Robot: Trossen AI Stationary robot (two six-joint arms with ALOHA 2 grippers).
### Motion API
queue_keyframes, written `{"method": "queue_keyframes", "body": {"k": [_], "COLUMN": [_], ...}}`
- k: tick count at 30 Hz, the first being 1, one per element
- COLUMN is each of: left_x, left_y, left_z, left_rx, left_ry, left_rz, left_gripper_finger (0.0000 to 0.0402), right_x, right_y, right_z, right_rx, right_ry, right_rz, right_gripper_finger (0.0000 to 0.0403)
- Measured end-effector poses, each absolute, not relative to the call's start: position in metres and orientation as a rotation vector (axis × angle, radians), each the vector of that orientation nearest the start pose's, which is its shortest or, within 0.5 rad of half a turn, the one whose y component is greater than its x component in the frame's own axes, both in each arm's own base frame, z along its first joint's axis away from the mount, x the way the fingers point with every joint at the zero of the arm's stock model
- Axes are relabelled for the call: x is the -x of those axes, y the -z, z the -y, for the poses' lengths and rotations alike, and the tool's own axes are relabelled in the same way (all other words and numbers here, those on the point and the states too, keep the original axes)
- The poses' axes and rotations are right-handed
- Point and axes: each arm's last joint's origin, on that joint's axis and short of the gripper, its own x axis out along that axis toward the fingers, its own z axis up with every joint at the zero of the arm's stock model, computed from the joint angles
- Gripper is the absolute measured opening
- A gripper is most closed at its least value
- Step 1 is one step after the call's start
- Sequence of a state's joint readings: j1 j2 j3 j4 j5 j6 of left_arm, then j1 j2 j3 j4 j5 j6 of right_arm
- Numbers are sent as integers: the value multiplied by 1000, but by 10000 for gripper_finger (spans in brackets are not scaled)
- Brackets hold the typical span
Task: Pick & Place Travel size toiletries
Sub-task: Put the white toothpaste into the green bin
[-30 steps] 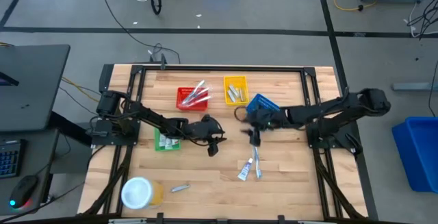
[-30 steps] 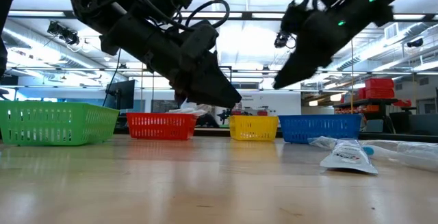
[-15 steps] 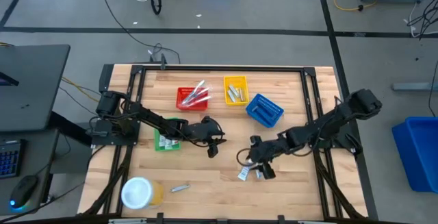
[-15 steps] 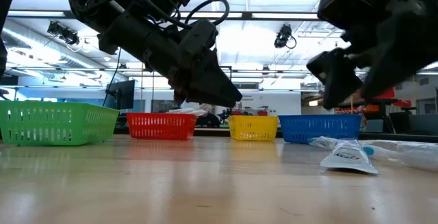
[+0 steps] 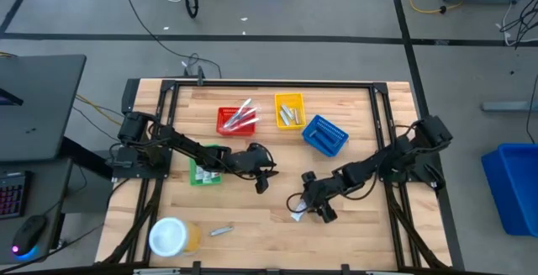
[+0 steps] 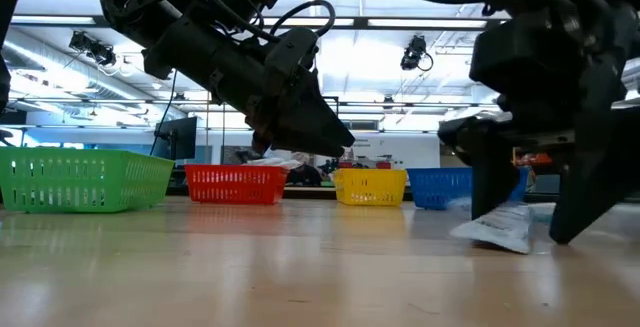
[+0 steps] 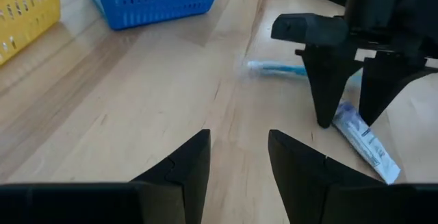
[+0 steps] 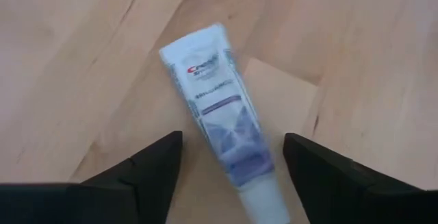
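A white-and-blue toothpaste tube point(image 8: 213, 107) lies flat on the wood toward the table's near side point(image 5: 298, 214). My right gripper point(image 8: 233, 140) is open and low over it, pointing down, with one finger on each side of the tube; I see no touch. In the left wrist view a blue toothbrush point(image 7: 277, 68) lies just beyond the tube point(image 7: 363, 143). A small silver tube point(image 5: 221, 230) lies near the jar. My left gripper point(image 5: 263, 179) hovers open and holds nothing, mid-table beside the green basket.
The red basket point(image 5: 238, 120) with toothbrushes, the yellow basket point(image 5: 288, 111) and the blue basket point(image 5: 324, 134) stand along the far side. A green basket point(image 5: 204, 167) sits under my left arm. A white-lidded jar point(image 5: 171, 236) stands at the near left corner.
My right gripper has swung from beside the blue basket toward the table's near edge and come down over the toothpaste tube, its fingers now astride it. The tube has stayed where it lay.
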State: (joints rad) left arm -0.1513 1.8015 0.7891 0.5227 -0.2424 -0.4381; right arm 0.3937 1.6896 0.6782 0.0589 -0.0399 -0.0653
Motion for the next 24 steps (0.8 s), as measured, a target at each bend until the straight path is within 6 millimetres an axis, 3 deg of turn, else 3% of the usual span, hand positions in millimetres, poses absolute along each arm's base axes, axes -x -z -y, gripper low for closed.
{"method": "queue_keyframes", "body": {"k": [14, 20, 24], "left_x": [-343, -343, -343], "left_y": [-139, -140, -139], "left_z": [45, 45, 46], "left_rx": [334, 361, 437], "left_ry": [-191, -198, -209], "left_rz": [-452, -449, -445], "left_gripper_finger": [157, 157, 157], "right_x": [-270, -274, -275], "right_y": [-108, -109, -115], "right_z": [-112, -105, -94], "right_rx": [253, 244, 301], "right_ry": [-437, -404, -260], "right_rz": [-903, -888, -866], "right_gripper_finger": [149, 123, 117]}}
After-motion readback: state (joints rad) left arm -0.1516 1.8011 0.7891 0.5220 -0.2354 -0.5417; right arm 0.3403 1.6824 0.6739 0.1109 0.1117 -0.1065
